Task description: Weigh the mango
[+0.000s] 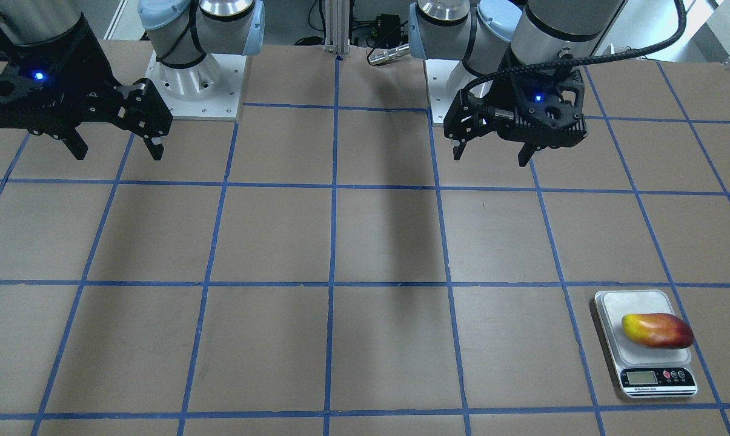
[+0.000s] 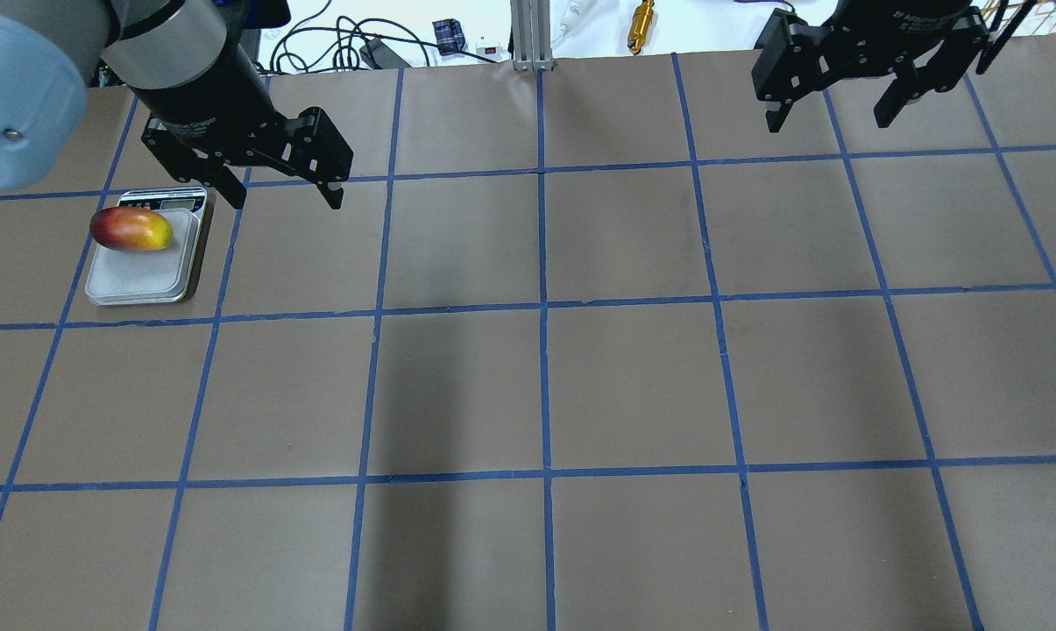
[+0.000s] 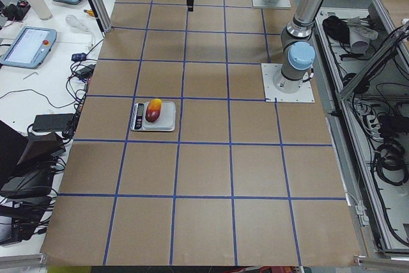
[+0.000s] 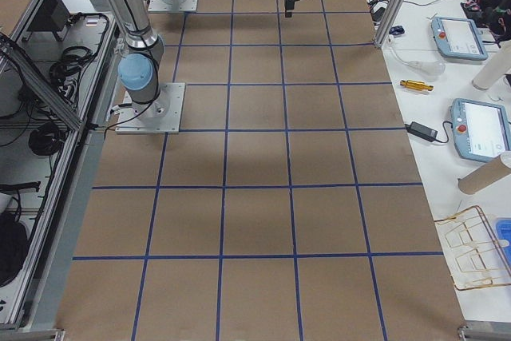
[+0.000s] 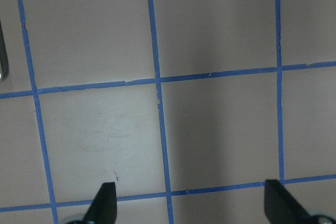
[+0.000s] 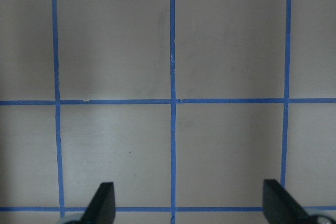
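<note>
so, nearest in the front-facing view, on the robot's left side of the bench [image 1: 268,236], a small digital scale [image 1: 634,301] sits inside one square of the blue tape grid [image 1: 332,242]. its display [image 1: 643,378] is on the side away from the robot. the mango [image 1: 657,330] lies on its side across the steel plate, on the half next to the display, with nothing touching it. its yellow end points toward the middle of the bench and its dark red end reaches the plate's outer edge.

farther back, the left pincer [image 1: 491,156] hangs above the bench, well apart from the scale, fingers spread wide and holding nothing. its wrist camera sees only bare paper between the two fingertips. across the bench and level with it, the right pincer [image 1: 118,154] hangs the same way, released and empty.

farthest off, the right arm's base [image 1: 189,72] stands on a metal plate fixed to the bench.
</note>
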`<state>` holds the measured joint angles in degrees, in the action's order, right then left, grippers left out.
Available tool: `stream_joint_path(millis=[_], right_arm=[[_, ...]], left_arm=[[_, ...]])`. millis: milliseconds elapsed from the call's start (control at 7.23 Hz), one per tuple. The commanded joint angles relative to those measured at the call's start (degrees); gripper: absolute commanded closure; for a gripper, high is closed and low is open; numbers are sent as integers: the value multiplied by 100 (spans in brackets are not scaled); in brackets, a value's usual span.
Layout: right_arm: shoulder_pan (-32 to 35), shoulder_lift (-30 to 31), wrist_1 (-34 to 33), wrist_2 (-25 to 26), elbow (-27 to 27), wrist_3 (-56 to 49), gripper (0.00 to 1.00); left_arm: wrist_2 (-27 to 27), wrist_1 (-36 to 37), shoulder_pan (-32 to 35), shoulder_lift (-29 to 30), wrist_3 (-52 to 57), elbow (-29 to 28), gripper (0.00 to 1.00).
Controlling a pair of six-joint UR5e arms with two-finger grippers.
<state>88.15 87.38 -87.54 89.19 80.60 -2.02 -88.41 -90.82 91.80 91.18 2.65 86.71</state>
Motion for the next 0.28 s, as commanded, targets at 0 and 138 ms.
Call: stream_joint_path(millis=[0,138], right_arm=[[0,-2,0,1,0,0,0],[0,-2,0,1,0,0,0]], left_arm=[[-1,3,-30,-4,86,12,0],[-9,3,-30,-13,217,13,0]])
